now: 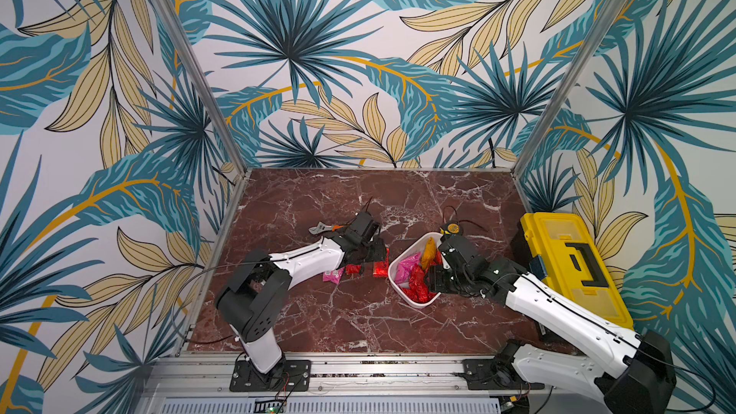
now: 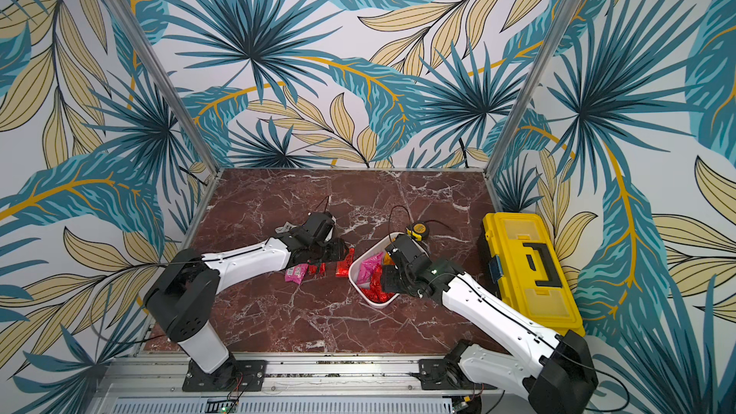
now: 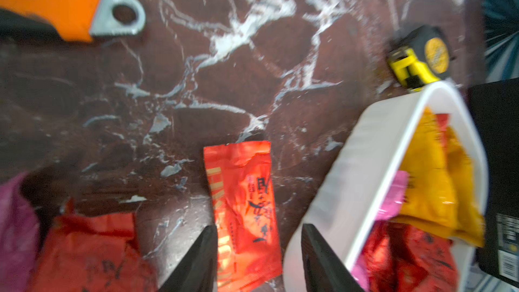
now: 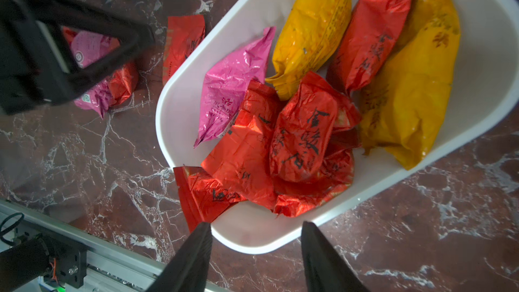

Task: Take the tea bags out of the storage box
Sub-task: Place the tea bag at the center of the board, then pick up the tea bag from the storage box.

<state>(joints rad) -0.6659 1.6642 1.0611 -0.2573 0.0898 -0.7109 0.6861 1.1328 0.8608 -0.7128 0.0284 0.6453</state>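
The white storage box [image 4: 179,102] [image 1: 414,305] holds several tea bags: red ones [image 4: 303,139], two yellow-orange [image 4: 314,23] and one pink [image 4: 233,85]. One red sachet [image 4: 202,195] hangs over the rim. Left of the box, a red tea bag [image 3: 247,209] lies flat on the marble under my left gripper [image 3: 257,237], whose jaws stand apart and clear of it. More red [image 3: 92,251] and pink [image 1: 332,274] sachets lie beside it. My right gripper [image 4: 255,228] hovers open over the box's near corner, holding nothing.
An orange-handled wrench [image 3: 70,9] lies behind the left gripper. A yellow tape measure [image 3: 421,57] sits just past the box's far end. The big yellow toolbox [image 1: 573,264] stands along the right wall. The two grippers are close together across the box's left rim.
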